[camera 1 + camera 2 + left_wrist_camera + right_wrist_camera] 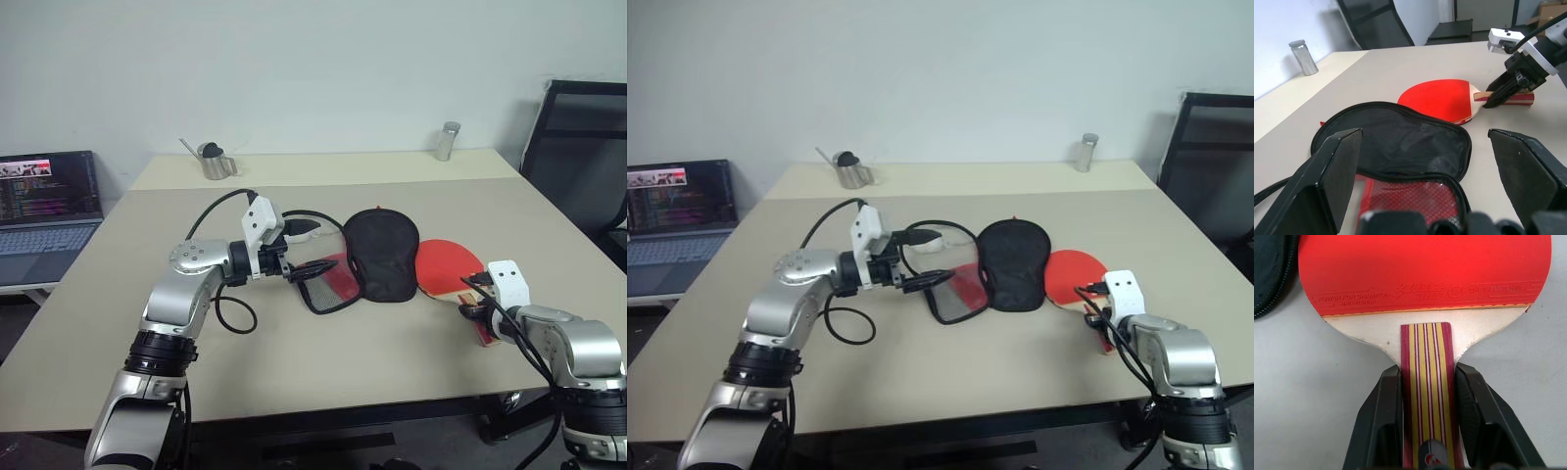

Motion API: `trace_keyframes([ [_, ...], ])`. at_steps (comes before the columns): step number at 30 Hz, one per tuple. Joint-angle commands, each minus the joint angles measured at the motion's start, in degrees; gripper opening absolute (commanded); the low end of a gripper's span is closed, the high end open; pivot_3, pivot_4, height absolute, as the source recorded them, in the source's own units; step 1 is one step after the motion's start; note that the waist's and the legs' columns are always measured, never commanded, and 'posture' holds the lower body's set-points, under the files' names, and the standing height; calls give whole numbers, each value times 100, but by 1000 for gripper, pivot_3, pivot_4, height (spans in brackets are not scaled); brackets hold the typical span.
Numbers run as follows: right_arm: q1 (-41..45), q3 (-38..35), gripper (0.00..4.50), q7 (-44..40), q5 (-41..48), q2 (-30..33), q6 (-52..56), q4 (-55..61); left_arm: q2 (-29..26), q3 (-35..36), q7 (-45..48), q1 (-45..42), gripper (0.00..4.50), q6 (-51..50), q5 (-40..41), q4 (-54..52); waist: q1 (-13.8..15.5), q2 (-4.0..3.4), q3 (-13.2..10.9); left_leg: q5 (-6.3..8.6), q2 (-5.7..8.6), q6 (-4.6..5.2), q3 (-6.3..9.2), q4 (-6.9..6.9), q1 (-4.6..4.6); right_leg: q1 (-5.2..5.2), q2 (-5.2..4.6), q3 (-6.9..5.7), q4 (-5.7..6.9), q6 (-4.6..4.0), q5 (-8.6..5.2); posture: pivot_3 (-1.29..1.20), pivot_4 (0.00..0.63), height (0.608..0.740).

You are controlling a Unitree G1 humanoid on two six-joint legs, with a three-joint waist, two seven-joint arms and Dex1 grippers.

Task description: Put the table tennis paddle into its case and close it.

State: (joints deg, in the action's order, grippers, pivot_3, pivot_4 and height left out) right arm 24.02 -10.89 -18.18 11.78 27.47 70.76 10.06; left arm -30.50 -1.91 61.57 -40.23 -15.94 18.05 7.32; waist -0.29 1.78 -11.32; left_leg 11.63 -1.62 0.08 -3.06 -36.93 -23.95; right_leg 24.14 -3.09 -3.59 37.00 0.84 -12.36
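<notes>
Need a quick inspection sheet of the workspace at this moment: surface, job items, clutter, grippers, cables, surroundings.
Surface: beige table, two-tone top, paler strip at the far edge.
Job's things: table tennis paddle flat on the table, red face up, beside the case; case lies unzipped, black side up, red mesh flap spread toward the left gripper.
Clutter: small metal watering can and metal canister at the far edge.
Grippers: left gripper open, at the case's flap; right gripper fingers on either side of the paddle handle.
Cables: black cable looping from the left wrist onto the table.
Surroundings: open laptop on the left, black chair on the right, plain wall.
</notes>
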Motion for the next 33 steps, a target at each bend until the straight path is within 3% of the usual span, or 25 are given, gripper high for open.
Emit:
trace_keyframes([
  [1, 13, -322, 1104, 335, -108, -22, -42, 101, -103, 145, -56, 23, 4500, 26, 76, -215, 5, 0, 0, 0, 1, 0, -1, 0, 0, 0, 0, 1, 0, 0, 0, 0, 150, 740],
  [9, 111, -888, 1104, 698, -11, -76, 57, 455, -554, 672, -232, 426, 4500, -314, 310, -398, 15, -2, -1, 1, 0, 2, 3, 11, -26, 25, 0, -1, -3, -1, 0, 0, 150, 740],
  [16, 396, -739, 1104, 619, 201, 18, 194, 897, -898, 912, -161, 654, 4500, -394, 432, -458, 5, -3, -2, 3, -1, 4, 2, 10, -34, 32, 0, -4, -5, 0, 0, 0, 150, 740],
  [24, 1423, -327, 1104, 1043, 273, -1081, 541, 896, -978, 910, -25, 602, 4500, -394, 623, -431, -5, -4, -3, 3, -6, 4, 6, 16, -39, 40, 5, -4, -3, -3, -1, 0, 150, 740],
  [28, 1724, -7, 1104, 1283, 211, -1737, 177, 354, -991, 896, 4, 559, 4500, -348, 623, -346, 0, -4, -2, 3, -2, 4, 3, 10, -68, 69, 3, -4, -1, -2, 0, 0, 150, 740],
  [33, 1958, 319, 1104, 1398, 7, -2035, -792, -622, -981, 883, -58, 545, 4500, -321, 598, -413, 6, -4, -2, 2, 2, 4, 0, 6, -87, 92, 2, -2, 2, -2, 2, 0, 150, 740],
])
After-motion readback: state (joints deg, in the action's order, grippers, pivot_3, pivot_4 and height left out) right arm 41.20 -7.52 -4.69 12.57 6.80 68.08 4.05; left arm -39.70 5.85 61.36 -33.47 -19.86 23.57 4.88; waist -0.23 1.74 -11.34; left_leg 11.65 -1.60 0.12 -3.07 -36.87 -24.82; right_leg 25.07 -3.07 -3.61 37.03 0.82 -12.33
